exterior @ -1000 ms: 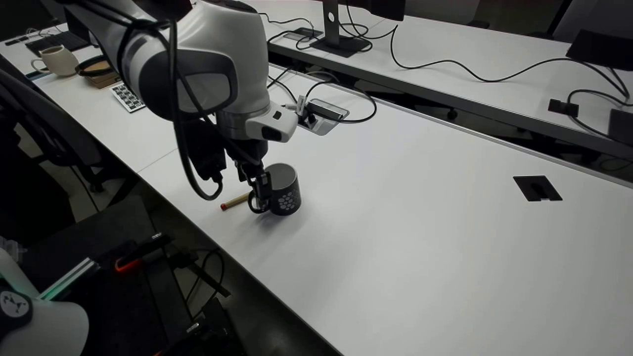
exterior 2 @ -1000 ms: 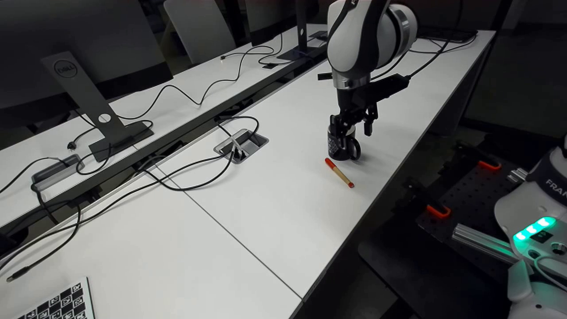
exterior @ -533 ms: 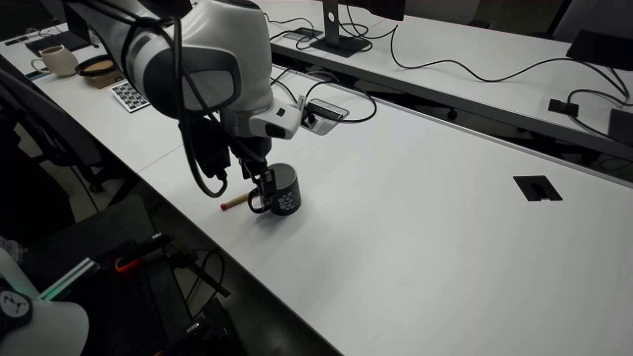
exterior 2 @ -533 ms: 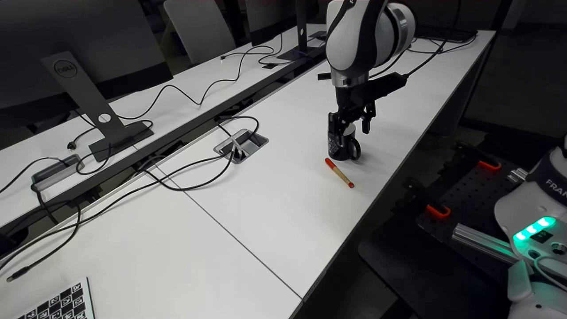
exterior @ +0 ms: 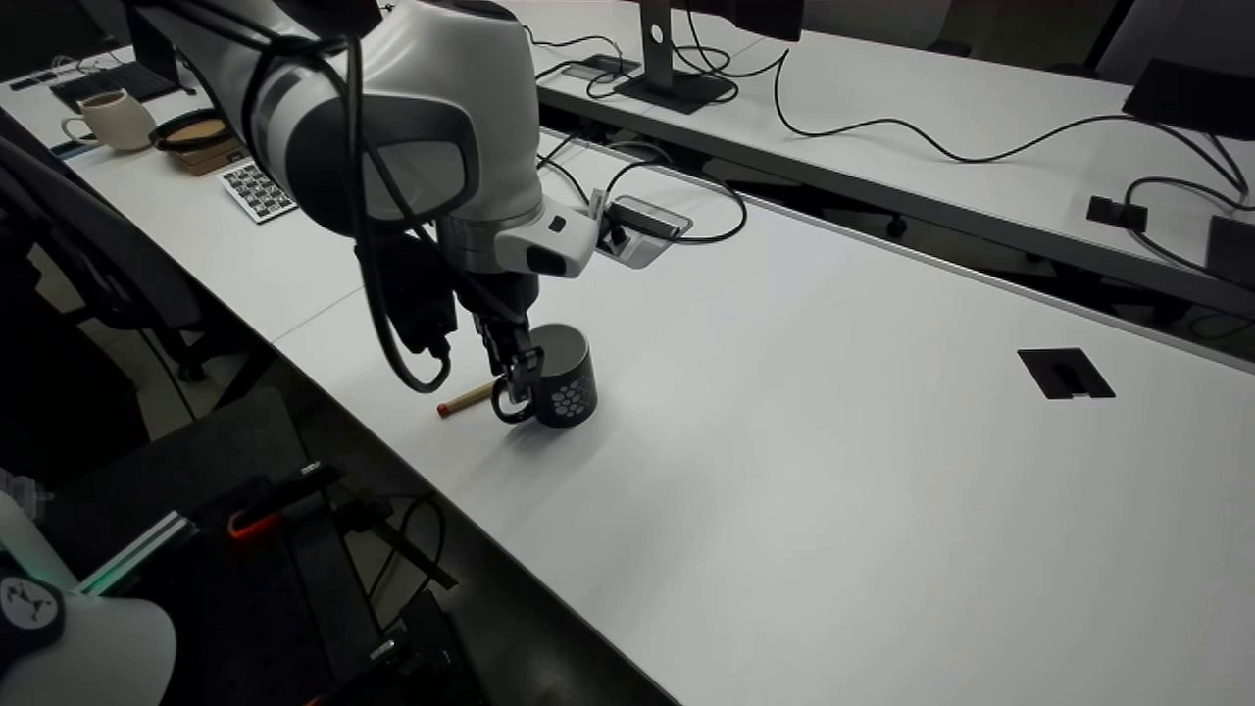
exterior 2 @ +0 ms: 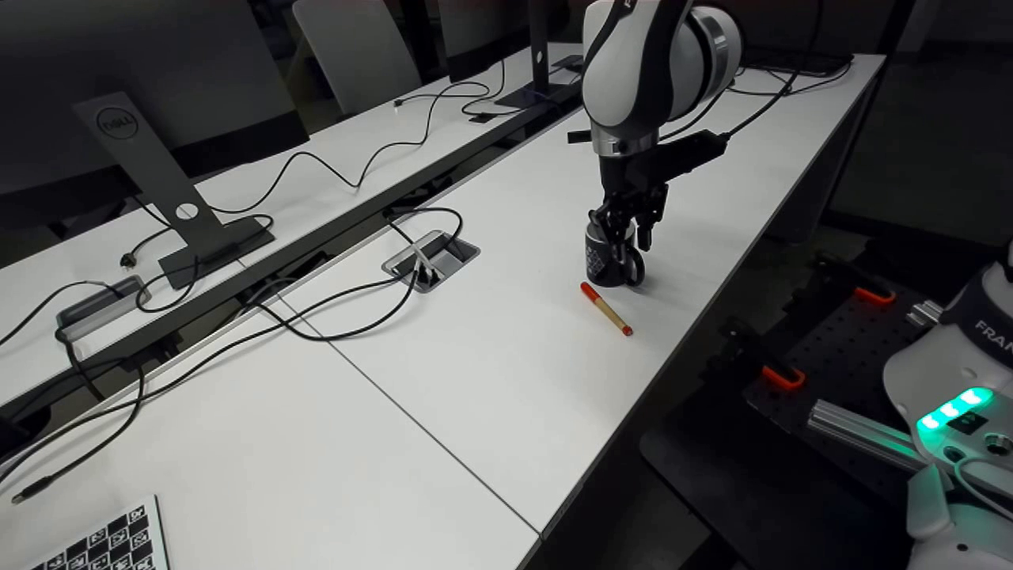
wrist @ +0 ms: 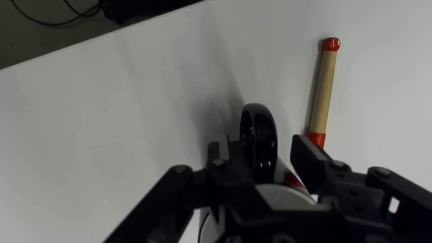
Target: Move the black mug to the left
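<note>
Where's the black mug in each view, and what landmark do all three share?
In an exterior view: black mug just left of centre.
In an exterior view: black mug right of centre.
In the wrist view: black mug lower middle, partly hidden.
Shared landmark: stick, lying near the black mug.

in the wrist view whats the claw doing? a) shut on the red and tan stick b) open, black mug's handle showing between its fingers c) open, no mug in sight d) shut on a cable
b: the claw has its fingers spread apart, with the mug handle showing between them.
</note>
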Available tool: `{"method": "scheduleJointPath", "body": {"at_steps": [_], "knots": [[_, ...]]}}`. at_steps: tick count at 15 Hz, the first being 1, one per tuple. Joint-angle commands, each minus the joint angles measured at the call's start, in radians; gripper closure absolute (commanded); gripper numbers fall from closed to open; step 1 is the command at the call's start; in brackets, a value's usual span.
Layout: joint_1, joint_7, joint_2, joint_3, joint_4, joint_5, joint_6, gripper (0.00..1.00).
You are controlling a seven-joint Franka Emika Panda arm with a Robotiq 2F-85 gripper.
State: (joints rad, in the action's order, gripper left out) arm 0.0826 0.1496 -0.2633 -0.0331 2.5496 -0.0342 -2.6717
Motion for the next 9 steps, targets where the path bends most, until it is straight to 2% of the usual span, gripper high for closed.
{"method": "scheduleJointPath", "body": {"at_steps": [1, 4, 6, 9], "knots": [[0.008, 0.023, -0.017, 0.01, -0.012, 0.016, -0.015, 0.79], [0.008, 0.026, -0.018, 0.01, -0.012, 0.016, -0.014, 1.0], [0.009, 0.028, -0.018, 0.011, -0.013, 0.018, -0.013, 0.96], [0.01, 0.029, -0.018, 0.012, -0.013, 0.021, -0.012, 0.96]]}}
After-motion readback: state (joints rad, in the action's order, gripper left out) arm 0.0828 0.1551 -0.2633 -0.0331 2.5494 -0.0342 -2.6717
